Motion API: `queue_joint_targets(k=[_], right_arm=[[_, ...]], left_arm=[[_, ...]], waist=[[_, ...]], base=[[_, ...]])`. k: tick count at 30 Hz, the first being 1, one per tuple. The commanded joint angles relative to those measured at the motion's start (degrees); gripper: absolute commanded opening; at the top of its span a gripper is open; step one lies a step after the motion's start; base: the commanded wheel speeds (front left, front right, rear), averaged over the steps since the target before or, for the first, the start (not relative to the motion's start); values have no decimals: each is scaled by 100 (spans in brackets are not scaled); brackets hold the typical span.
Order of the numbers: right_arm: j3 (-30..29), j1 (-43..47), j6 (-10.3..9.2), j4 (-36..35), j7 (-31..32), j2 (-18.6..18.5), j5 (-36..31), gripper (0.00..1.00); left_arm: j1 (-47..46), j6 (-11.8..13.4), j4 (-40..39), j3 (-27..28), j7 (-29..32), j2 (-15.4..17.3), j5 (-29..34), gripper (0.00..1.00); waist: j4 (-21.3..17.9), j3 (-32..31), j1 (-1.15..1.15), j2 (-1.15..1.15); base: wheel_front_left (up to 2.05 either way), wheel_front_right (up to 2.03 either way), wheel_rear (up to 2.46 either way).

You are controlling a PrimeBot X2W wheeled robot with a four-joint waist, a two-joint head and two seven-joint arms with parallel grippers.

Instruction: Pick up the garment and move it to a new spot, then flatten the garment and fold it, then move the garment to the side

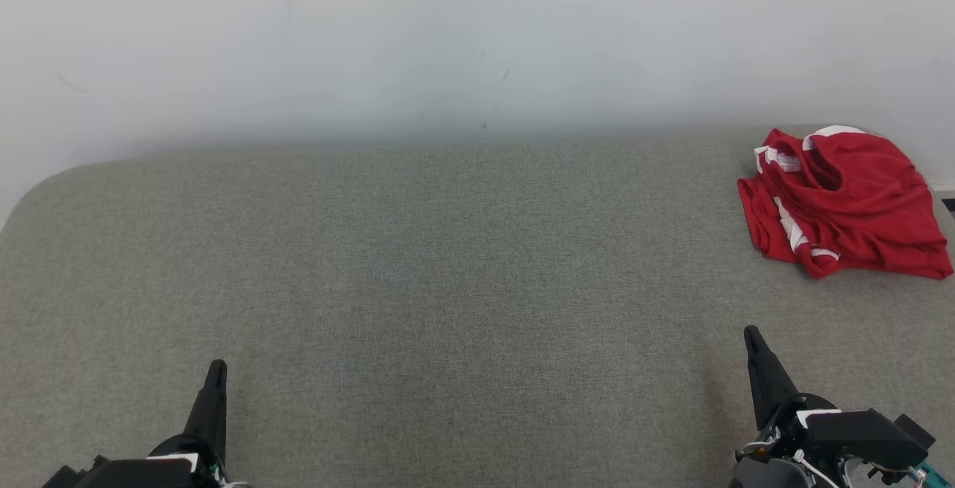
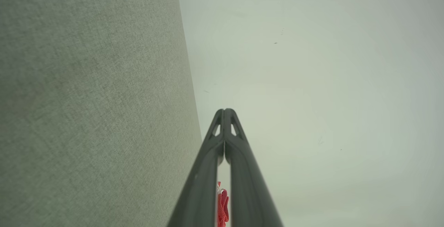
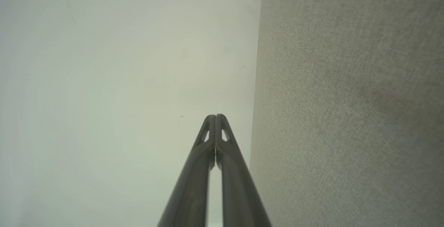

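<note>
In the head view we see the red jersey (image 1: 843,201) heaped at the upper right of the frame, on the grey fabric surface (image 1: 448,286) close to its far edge. The left gripper (image 1: 216,367) sits at the lower left and the right gripper (image 1: 752,335) at the lower right, both well apart from the jersey.

The wrist views add what the head view cannot. In the left wrist view the fingers (image 2: 208,171) press together at the tips, fully closed and empty, and in the right wrist view the fingers (image 3: 197,178) do the same. Through the slit low between the left pair we catch a sliver of red cloth (too small to tell more).

White trim shows on the jersey, but its crumpled folds hide its shape. The frame's right side cuts the surface off just past it.

The surface's far left corner is rounded and its far edge meets a pale wall (image 1: 448,40). A wide stretch of grey fabric lies between the grippers and that edge
</note>
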Motion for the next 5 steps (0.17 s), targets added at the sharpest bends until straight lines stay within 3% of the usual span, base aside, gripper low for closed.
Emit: queue_joint_targets(k=[1, 5], right_arm=[[-15, -40, -12, -3, 17, 26, -9, 0], [-28, -41, -12, -1, 27, 34, -24, 0]], left_arm=[[-55, -8, 8, 22, 8, -1, -32, 0], [-55, -8, 8, 21, 4, -1, -32, 0]], waist=[[0, 0, 0, 0], [0, 0, 0, 0]], base=[[0, 0, 0], [0, 0, 0]])
